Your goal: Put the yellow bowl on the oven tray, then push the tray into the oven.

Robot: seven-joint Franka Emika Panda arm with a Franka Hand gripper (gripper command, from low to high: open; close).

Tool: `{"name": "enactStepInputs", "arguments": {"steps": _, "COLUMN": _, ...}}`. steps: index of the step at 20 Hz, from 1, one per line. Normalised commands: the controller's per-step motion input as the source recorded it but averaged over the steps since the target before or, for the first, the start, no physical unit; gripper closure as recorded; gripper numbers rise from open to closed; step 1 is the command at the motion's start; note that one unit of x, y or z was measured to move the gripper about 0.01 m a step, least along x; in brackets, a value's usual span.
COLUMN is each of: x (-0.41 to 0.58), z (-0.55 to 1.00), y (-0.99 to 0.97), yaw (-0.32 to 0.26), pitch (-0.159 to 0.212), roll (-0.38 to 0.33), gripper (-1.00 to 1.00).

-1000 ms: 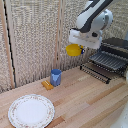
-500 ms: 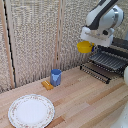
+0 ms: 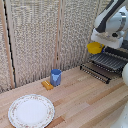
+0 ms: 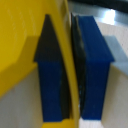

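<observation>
The yellow dish (image 3: 94,47) hangs in the air at the exterior view's right, held by my grabber (image 3: 98,44), a white block on the white arm. It hovers just above the near left corner of the dark ribbed baking sheet (image 3: 107,62), which sticks out of the oven (image 3: 120,52). In the wrist view the yellow dish's rim (image 4: 64,45) runs between my two blue fingers (image 4: 95,70), which are shut tight on it, with the bowl's yellow wall filling one side.
A blue cup (image 3: 56,76) stands on the wooden table with a small orange block (image 3: 47,85) beside it. A large white floral-rimmed plate (image 3: 31,111) lies near the front at the exterior view's left. A woven screen backs the scene.
The arm has carried the yellow dish toward the exterior view's right, from over the table to just above the baking sheet's near corner. The grip stays shut.
</observation>
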Motion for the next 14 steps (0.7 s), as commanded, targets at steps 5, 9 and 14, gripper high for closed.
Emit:
{"name": "enactStepInputs", "arguments": {"steps": 5, "x": 0.099, "z": 0.32, "y": -0.75, "yaw": -0.117, "pitch": -0.002, "roll": 0.045, "gripper": 1.00}}
{"name": "enactStepInputs", "arguments": {"steps": 9, "x": 0.095, "z": 0.42, "y": -0.71, "yaw": -0.113, "pitch": 0.000, "roll": 0.063, "gripper": 1.00}}
{"name": "enactStepInputs", "arguments": {"steps": 14, "x": 0.049, "z": 0.07, "y": -0.62, "yaw": -0.050, "pitch": 0.003, "roll": 0.042, "gripper": 1.00}}
